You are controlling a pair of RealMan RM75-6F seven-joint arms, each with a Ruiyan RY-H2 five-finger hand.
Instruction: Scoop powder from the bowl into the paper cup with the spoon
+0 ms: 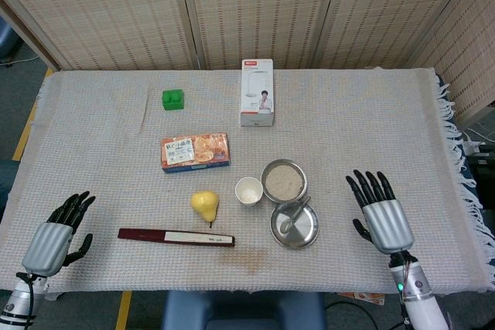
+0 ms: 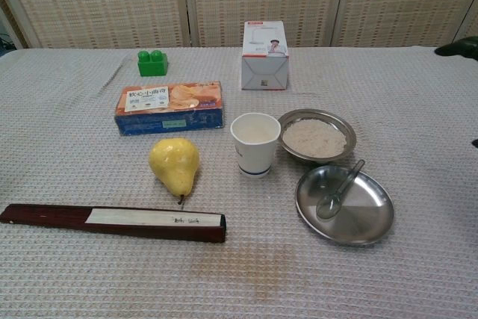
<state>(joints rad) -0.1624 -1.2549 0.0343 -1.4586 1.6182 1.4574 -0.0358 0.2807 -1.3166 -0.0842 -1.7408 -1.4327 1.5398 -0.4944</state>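
Looking down from the head view, both arms were cut off at the bottom edge. The left hand (image 1: 54, 233) hovered at the near left corner of the surface (image 1: 371, 113), fingers spread, holding nothing. The right hand (image 1: 380, 212) hovered fingers wide and empty, well apart to the right of the spoon (image 1: 295, 216). The spoon rested in the empty metal plate (image 1: 303, 233), its handle leaning on the rim toward the bowl (image 1: 284, 181) of powder. The paper cup (image 1: 248, 190) stood just left of the bowl. Print on the white box (image 1: 257, 92) and the snack box (image 1: 195, 151) was too small to read.

From the chest view, only dark fingertips of the right hand (image 2: 461, 48) showed at the right edge. The snack box (image 2: 169, 107) label carried Chinese characters, not clearly legible.
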